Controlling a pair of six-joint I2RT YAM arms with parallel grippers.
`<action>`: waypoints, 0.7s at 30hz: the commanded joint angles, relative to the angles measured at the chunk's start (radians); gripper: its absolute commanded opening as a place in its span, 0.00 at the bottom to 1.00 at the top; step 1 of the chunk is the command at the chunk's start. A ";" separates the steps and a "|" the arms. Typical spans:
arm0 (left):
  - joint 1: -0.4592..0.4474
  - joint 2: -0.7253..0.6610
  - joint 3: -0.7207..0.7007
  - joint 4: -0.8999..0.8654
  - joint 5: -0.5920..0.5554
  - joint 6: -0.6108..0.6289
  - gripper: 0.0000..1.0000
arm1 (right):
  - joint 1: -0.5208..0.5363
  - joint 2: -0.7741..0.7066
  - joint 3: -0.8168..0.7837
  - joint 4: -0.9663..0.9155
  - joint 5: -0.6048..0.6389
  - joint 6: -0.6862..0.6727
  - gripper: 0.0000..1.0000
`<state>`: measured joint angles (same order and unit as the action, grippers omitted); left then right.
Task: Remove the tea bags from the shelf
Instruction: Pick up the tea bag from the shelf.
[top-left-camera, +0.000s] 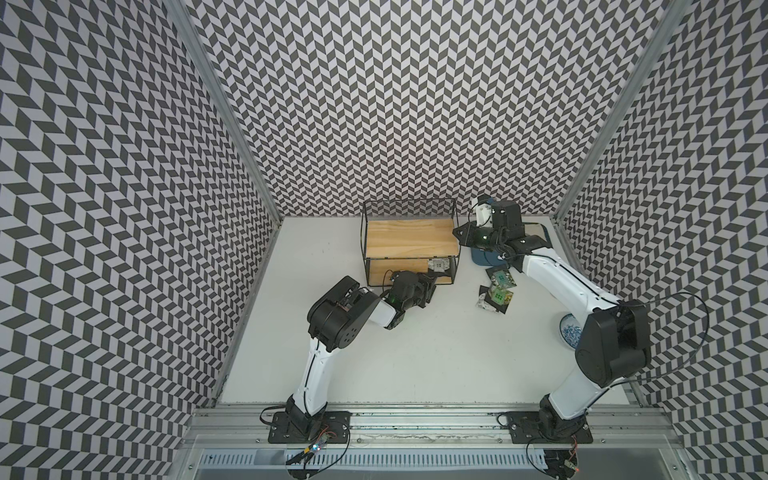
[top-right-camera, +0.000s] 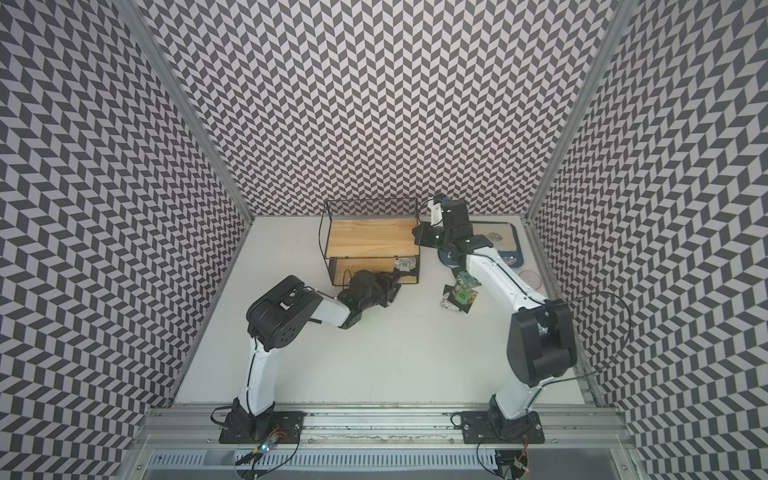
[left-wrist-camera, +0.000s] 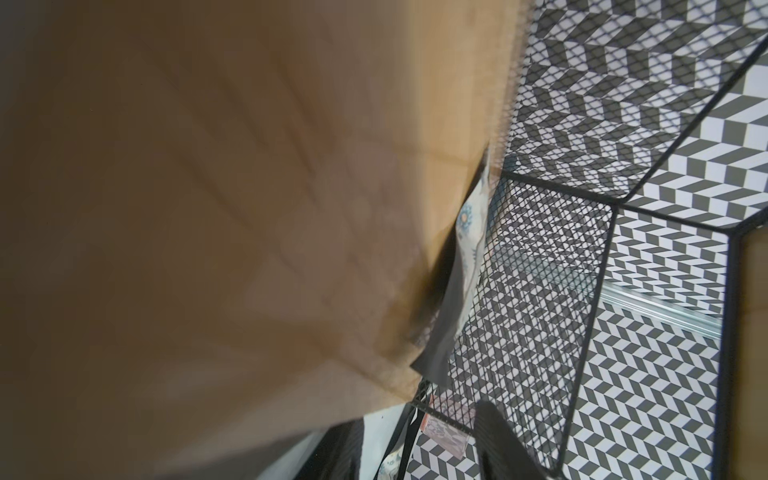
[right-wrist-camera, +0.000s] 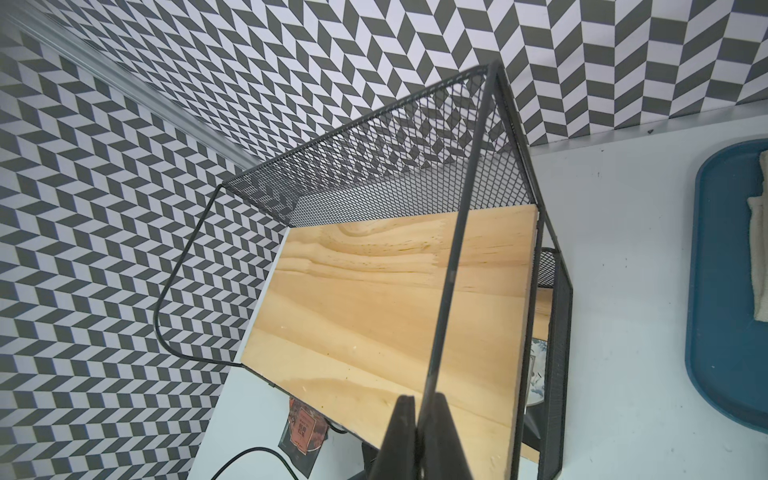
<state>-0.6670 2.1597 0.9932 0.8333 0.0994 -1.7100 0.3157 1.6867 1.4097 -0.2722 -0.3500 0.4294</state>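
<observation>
The shelf (top-left-camera: 409, 239), black wire with two wooden boards, stands at the back of the table. A white tea bag (top-left-camera: 439, 264) lies at the right end of its lower board and shows edge-on against the mesh (left-wrist-camera: 467, 232) in the left wrist view. My left gripper (top-left-camera: 433, 281) reaches into the lower tier just in front of that bag, jaws open and empty (left-wrist-camera: 419, 453). A pinkish tea bag (left-wrist-camera: 446, 419) shows past the side mesh. My right gripper (right-wrist-camera: 422, 419) is shut on the shelf's thin corner wire (right-wrist-camera: 453, 270). Several tea bags (top-left-camera: 498, 291) lie heaped on the table right of the shelf.
An orange-red sachet (right-wrist-camera: 305, 430) lies on the table at the shelf's foot. A blue tray (right-wrist-camera: 723, 291) with a beige cloth (right-wrist-camera: 760, 232) sits at the back right, partly under my right arm. A blue-patterned bowl (top-left-camera: 570, 332) and a pink disc (top-right-camera: 531, 277) are near the right wall.
</observation>
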 joint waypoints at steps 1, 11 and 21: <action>0.004 -0.021 -0.031 0.070 0.005 0.015 0.45 | 0.006 0.024 -0.042 -0.177 -0.032 -0.001 0.00; 0.017 -0.026 -0.034 0.111 0.019 0.028 0.44 | 0.005 0.025 -0.055 -0.163 -0.043 0.004 0.00; 0.033 -0.014 -0.002 0.093 0.038 0.037 0.45 | 0.002 0.027 -0.060 -0.155 -0.053 0.003 0.00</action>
<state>-0.6491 2.1571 0.9634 0.9039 0.1276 -1.6951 0.3107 1.6863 1.4063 -0.2684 -0.3679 0.4355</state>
